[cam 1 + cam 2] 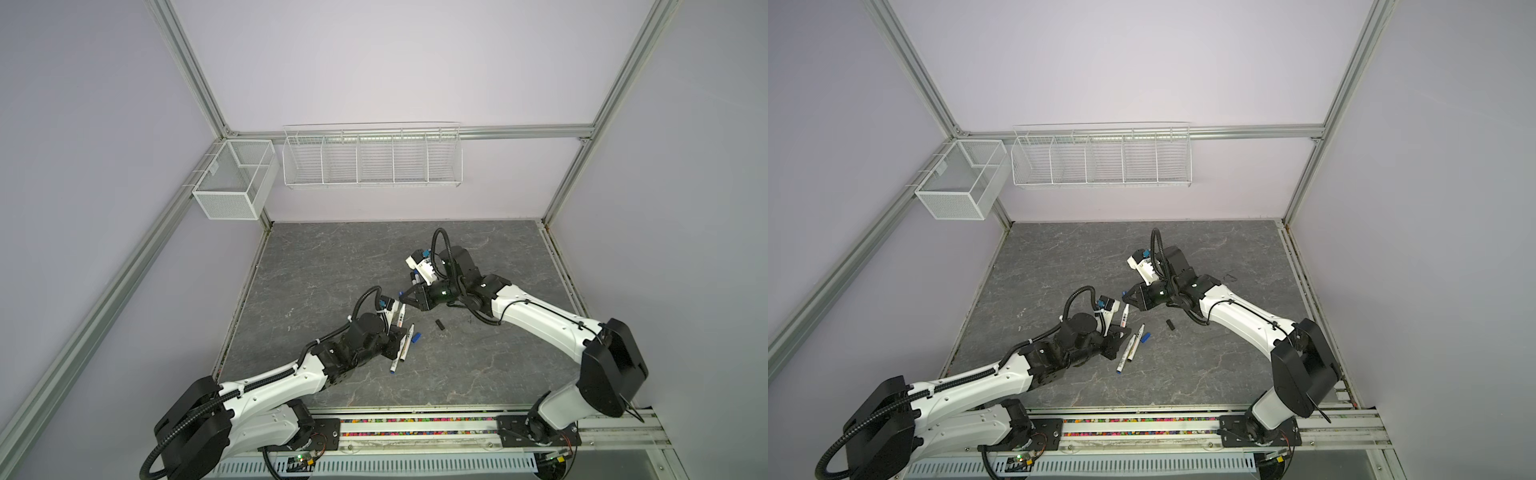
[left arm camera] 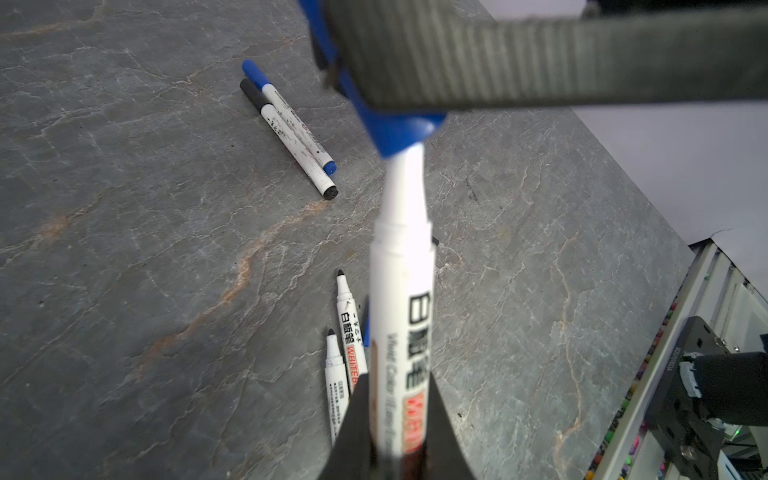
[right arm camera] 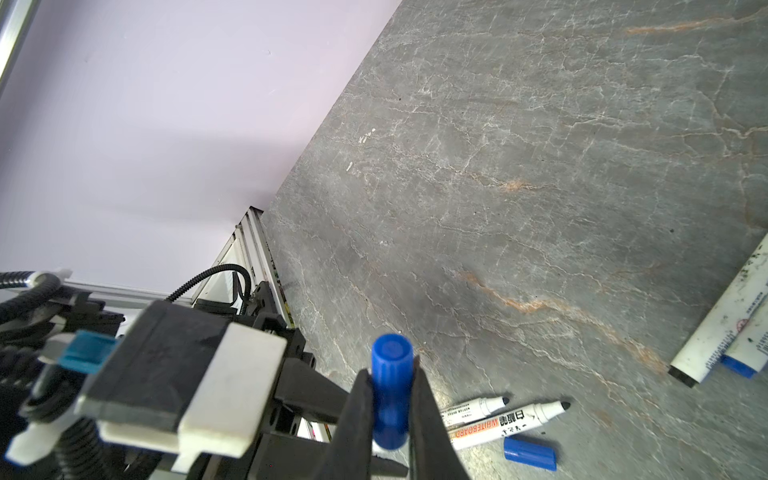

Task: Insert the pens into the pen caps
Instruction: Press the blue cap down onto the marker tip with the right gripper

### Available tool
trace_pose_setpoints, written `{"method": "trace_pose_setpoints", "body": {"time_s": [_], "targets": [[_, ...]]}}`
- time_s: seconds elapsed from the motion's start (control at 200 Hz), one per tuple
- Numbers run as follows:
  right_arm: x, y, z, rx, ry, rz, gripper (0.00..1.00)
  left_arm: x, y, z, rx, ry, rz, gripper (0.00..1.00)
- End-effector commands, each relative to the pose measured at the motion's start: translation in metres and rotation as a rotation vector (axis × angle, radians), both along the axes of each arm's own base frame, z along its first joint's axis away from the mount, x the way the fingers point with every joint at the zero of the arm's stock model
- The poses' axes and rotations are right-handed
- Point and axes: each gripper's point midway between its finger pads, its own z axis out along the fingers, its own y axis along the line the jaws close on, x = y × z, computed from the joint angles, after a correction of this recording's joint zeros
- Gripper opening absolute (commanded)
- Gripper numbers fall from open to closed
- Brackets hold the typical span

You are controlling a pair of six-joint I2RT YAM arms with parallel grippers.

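Left gripper: the left gripper (image 2: 400, 415) is clamped tight on a white pen (image 2: 401, 307), pinching it partway along the printed barrel, with the nib end pointing toward the far side.
Right gripper: the right gripper (image 3: 390, 376) is squeezed closed around a blue cap (image 3: 392, 353), a finger on each side, and the cap's closed end pokes out past the fingertips.
Meeting point: contact! The pen's narrow nose is in the mouth of the cap. White neck shows between the cap and the barrel shoulder, so it is not pushed home.
Where: pen and cap are up off the grey marbled table (image 1: 332, 266), mid-table and a little left of centre, with the two grippers nose to nose.
Bare pens: two bare pens (image 2: 347, 324) with dark nibs lie side by side on the table, just right of the left gripper.
Loose caps: a loose blue cap (image 3: 530, 454) lies right beside those pens, and a black cap (image 1: 439, 324) sits alone further right, well apart.
Capped pair: two capped pens (image 2: 291, 124), one with a blue cap and one with a black, lie touching along their length on the far side, beneath the right arm's wrist in both top views.
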Motion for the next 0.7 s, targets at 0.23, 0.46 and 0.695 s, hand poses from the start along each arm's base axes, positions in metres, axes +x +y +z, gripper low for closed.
{"method": "trace_pose_setpoints", "body": {"time_s": [0.23, 0.46, 0.695], "targets": [[-0.014, -0.006, 0.020, 0.083, -0.012, 0.038, 0.11, 0.030, -0.018, 0.080, -0.228, -0.213, 0.072, 0.00], [-0.037, -0.006, 0.045, 0.167, -0.008, 0.140, 0.13, 0.043, -0.035, 0.132, -0.344, -0.320, 0.071, 0.00], [-0.059, -0.017, 0.050, 0.156, -0.007, 0.202, 0.15, 0.051, -0.034, 0.176, -0.415, -0.430, 0.103, 0.00]]}}
